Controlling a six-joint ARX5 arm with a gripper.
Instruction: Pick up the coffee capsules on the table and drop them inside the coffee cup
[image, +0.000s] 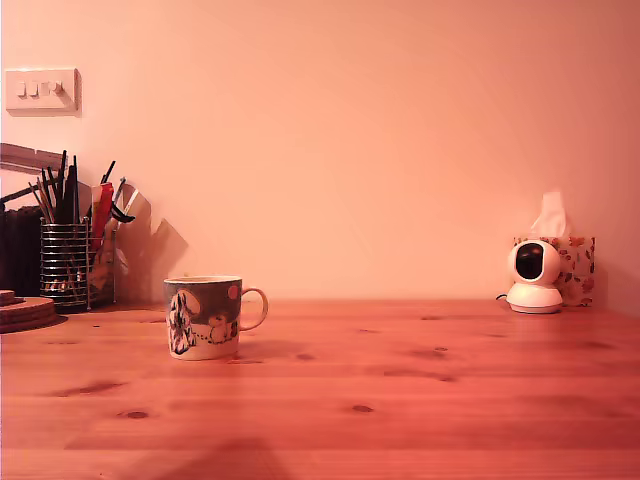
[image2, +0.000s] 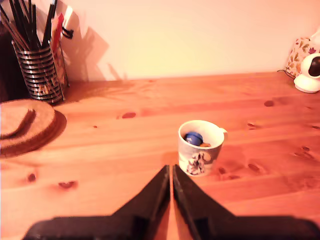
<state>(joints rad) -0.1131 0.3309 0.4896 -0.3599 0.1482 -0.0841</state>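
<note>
Gripper (image2: 170, 170): jaws pressed together, holding nothing, clear of the coffee cup (image2: 200, 150).
Arm pose: angled down over the table (image2: 110, 150), tips aimed just short of the cup.
Capsules: blue capsule (image2: 193, 137) inside the cup; a second is unclear.
Room: bare wood around the cup; utensil holder (image2: 40, 70) well apart.

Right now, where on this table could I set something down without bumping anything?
The widest bare stretch lies between the mug and the white camera beside the tissue box. The front strip of the table is bare too. Crowded: the exterior view's back left corner, with the utensil holder and cork mats.
</note>
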